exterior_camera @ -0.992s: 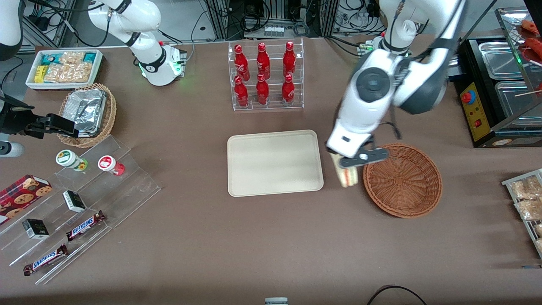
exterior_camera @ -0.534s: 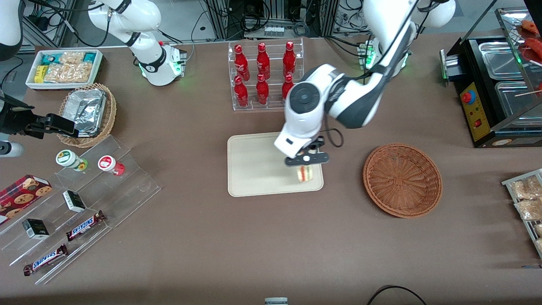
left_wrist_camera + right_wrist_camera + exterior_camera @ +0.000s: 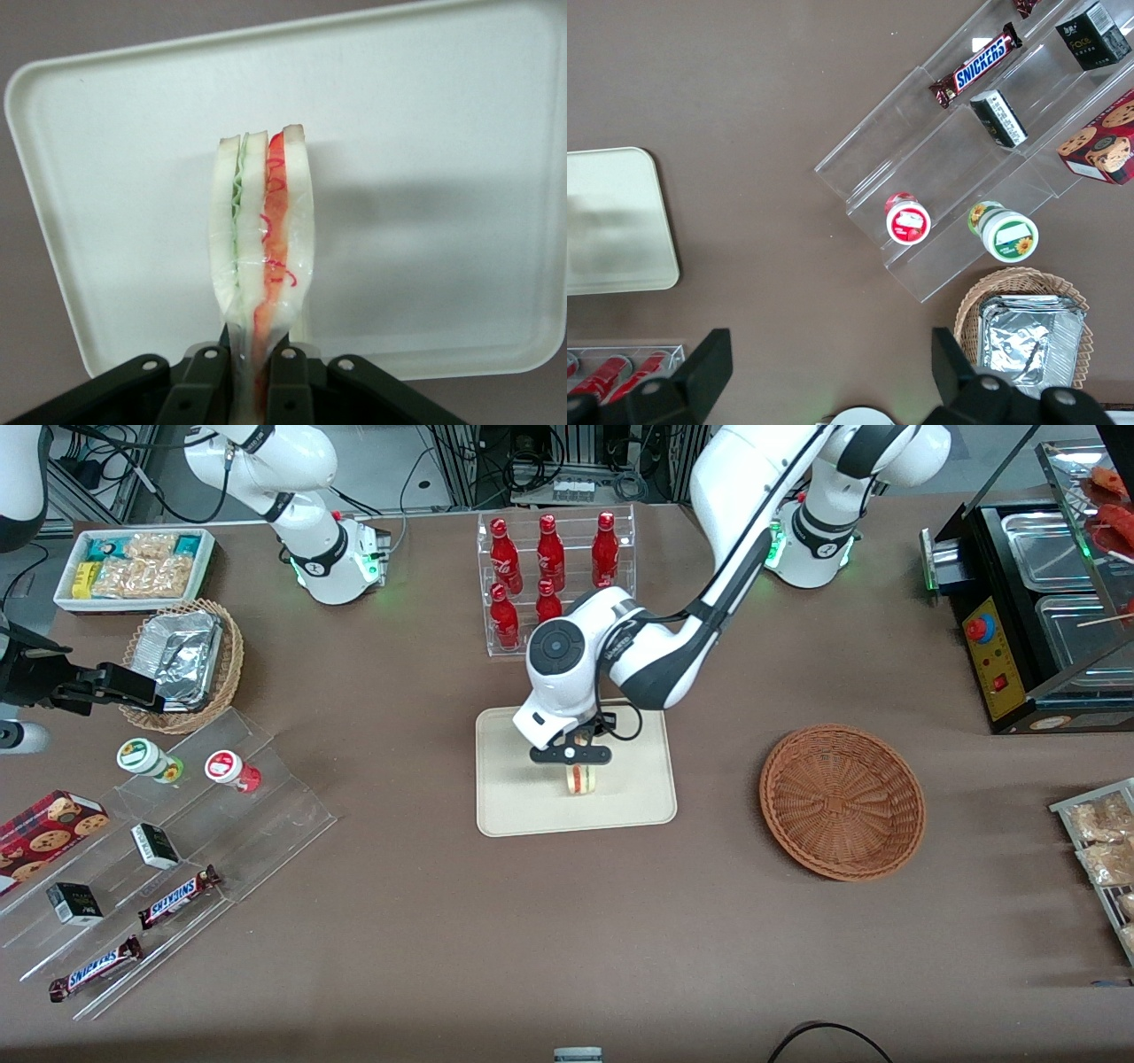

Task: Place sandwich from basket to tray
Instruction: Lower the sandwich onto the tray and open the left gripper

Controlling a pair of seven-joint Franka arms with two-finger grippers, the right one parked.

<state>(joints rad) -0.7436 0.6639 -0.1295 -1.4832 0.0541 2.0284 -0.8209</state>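
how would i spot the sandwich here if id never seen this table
Find the cream tray in the middle of the table, in front of the rack of red bottles. The gripper hangs over it, jaws shut on the sandwich. It is a clear-wrapped wedge of pale bread with red and green filling.

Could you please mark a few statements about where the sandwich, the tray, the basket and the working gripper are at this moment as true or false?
1. The left arm's gripper is shut on the clear-wrapped triangular sandwich. True.
2. The sandwich lies in the round reddish-brown wicker basket. False: the basket holds nothing, and the sandwich hangs over the tray.
3. The gripper is over the flat cream-beige rectangular tray. True.
4. The gripper grips the sandwich by its wide filling edge. False: it pinches the narrow end, and the layered edge points toward the tray.
5. The tray already carries another item. False: nothing lies on its surface.
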